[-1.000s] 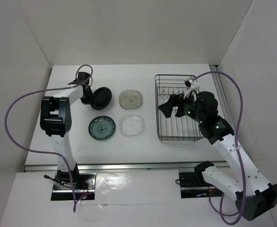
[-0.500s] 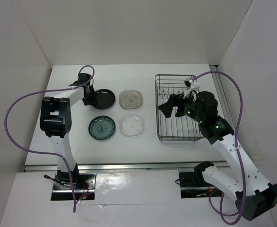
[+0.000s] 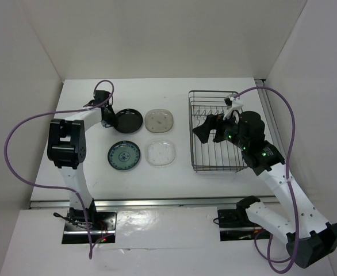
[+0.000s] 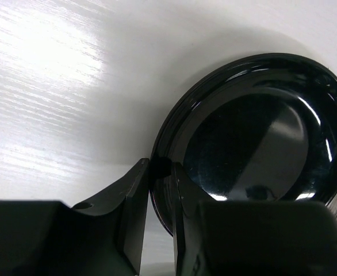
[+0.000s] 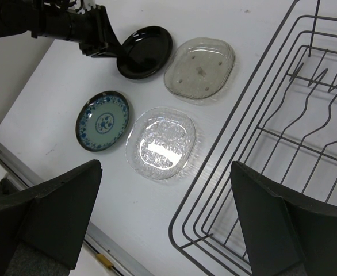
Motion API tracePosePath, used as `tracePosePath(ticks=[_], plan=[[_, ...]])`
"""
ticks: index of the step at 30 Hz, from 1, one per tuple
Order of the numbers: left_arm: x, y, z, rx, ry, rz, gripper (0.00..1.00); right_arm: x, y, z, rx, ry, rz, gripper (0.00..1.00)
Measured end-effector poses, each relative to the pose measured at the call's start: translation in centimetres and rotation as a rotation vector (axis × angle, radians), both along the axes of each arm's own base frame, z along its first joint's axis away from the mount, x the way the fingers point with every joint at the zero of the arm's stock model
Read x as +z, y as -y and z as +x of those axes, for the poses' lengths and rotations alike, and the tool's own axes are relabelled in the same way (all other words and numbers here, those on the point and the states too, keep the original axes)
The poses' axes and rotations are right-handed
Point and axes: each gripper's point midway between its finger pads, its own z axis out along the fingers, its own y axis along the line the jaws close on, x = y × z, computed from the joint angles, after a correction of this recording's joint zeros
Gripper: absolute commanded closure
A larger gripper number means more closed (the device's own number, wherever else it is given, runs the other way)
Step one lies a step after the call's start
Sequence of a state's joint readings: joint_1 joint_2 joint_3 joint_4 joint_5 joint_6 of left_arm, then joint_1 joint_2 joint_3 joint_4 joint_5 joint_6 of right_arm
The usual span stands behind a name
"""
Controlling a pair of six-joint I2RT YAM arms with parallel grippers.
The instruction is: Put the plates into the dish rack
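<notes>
The glossy black plate [image 3: 128, 120] lies nearly flat at the back left of the table. My left gripper [image 3: 107, 118] is at its left rim, and in the left wrist view the gripper [image 4: 160, 169] is shut on the rim of the black plate [image 4: 260, 132]. The beige plate [image 3: 159, 120], the teal patterned plate [image 3: 124, 155] and the clear glass plate [image 3: 160, 153] lie flat beside it. The wire dish rack [image 3: 192, 132] stands at the right with no plates in it. My right gripper [image 3: 210, 127] hovers open over the rack's left side [image 5: 283, 144].
The right wrist view shows all the plates: black [image 5: 145, 50], beige [image 5: 200, 67], teal [image 5: 102, 121] and glass [image 5: 161, 142]. White walls close in the table on the left, back and right. The table's front edge is near the teal plate.
The black plate, held tilted up on edge a second ago, has come down to lie nearly flat, with my left gripper still at its left rim. The right arm has not moved.
</notes>
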State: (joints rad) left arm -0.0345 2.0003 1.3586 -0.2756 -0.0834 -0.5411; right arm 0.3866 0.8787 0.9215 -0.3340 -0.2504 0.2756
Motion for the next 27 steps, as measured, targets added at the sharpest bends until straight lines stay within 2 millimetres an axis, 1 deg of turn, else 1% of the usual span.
tracePosePath(ticks=[4,7,10,12,14,17,19,21,24,25,27], plan=[[0.2,-0.3,-0.1,0.025,-0.002,0.012,1.00,0.0,0.0,0.0,0.000,0.001,0.000,0.00],[1.1,-0.5,-0.7,0.023,-0.003,0.035,1.00,-0.2,0.0,0.1,0.000,0.001,0.001,0.00],[3.7,-0.5,-1.0,-0.006,0.046,0.048,1.00,-0.5,-0.1,0.2,0.000,-0.005,-0.001,0.00],[6.5,-0.6,-0.9,-0.023,0.107,0.059,1.00,-0.7,-0.2,0.5,0.000,-0.004,0.000,0.00],[8.6,-0.7,-0.8,-0.039,0.158,0.070,1.00,-0.9,-0.3,0.7,0.000,-0.005,0.003,0.00],[11.1,-0.3,-0.7,-0.071,0.222,0.064,1.00,-1.5,-0.5,1.0,0.002,-0.022,0.002,0.00],[11.9,0.0,-0.7,-0.085,0.250,0.055,1.00,-1.8,-0.7,1.3,0.004,-0.032,0.003,0.00],[12.2,0.5,-0.8,-0.114,0.261,0.039,1.00,-2.0,-0.9,1.7,0.006,-0.035,0.003,0.00],[12.6,1.8,-1.4,-0.185,0.273,-0.008,1.00,-2.2,-1.7,2.5,0.039,-0.019,0.005,0.00],[13.1,2.3,-1.6,-0.216,0.283,-0.024,1.00,-2.2,-2.1,2.6,0.059,-0.015,0.008,0.00],[14.8,3.7,-2.2,-0.289,0.329,-0.071,1.00,-2.1,-3.3,3.1,0.116,0.005,0.025,0.00]])
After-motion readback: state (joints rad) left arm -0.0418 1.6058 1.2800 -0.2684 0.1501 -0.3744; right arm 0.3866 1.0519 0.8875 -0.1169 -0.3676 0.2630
